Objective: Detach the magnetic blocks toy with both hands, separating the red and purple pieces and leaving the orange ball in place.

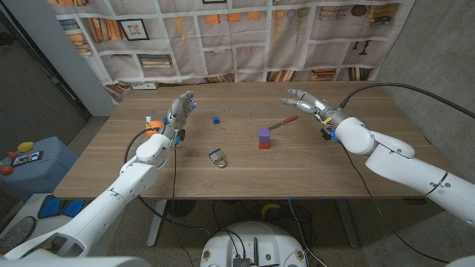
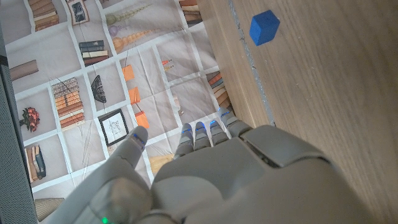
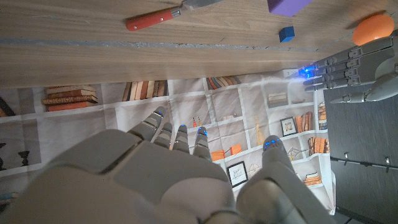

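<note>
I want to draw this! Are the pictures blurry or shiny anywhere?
Head view: sharp and evenly lit, with the purple and red blocks casting only a soft shadow. Left wrist view: the blue cube is crisp. Right wrist view: the right hand up close looks slightly soft.

robot hand [image 2: 236,180] empty, fingers apart | blue cube [image 2: 264,27] on table [image 2: 329,93]
</note>
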